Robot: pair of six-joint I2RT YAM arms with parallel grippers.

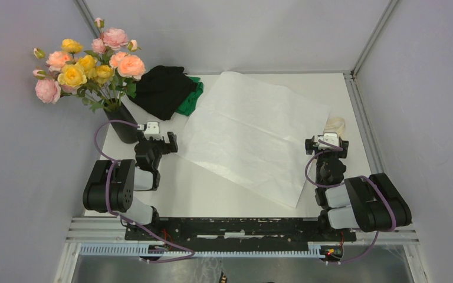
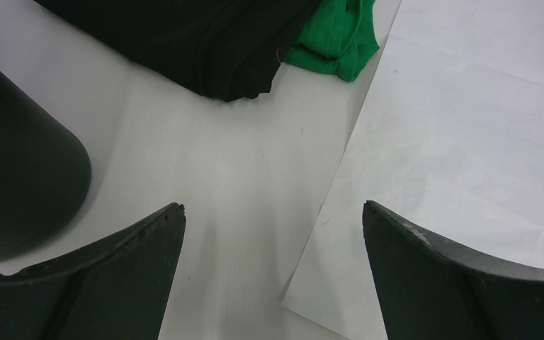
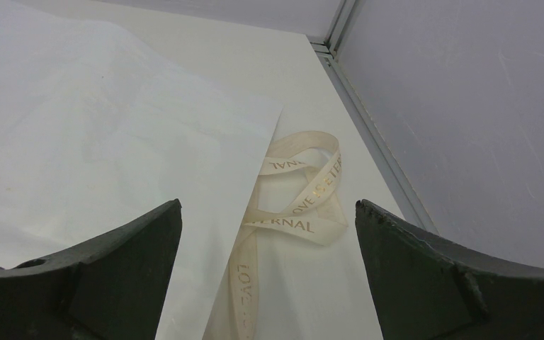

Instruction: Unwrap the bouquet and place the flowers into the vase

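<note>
Black matte vase (image 1: 124,125) is standing near the desk's (image 1: 212,191) left edge, toward the far-left corner, and is holding the flowers (image 1: 88,62). Leaves are hiding its mouth. In the left wrist view only part of its wall is showing, cut off by the frame.

The white paper sheet (image 1: 253,132) is lying spread flat across the desk's middle. The cream ribbon (image 3: 301,198) is lying loose by the right edge, touching the sheet's corner. Whether it is running under the sheet cannot be told, and its lettering is only partly readable. The black-and-green cloth heap (image 1: 168,91) is lying at the far edge, between vase and sheet.

The left pincer (image 2: 273,209) is hovering just beside the vase, jaws spread wide and gripping nothing. The right pincer (image 3: 268,205) is hovering over the ribbon, equally wide and empty.
</note>
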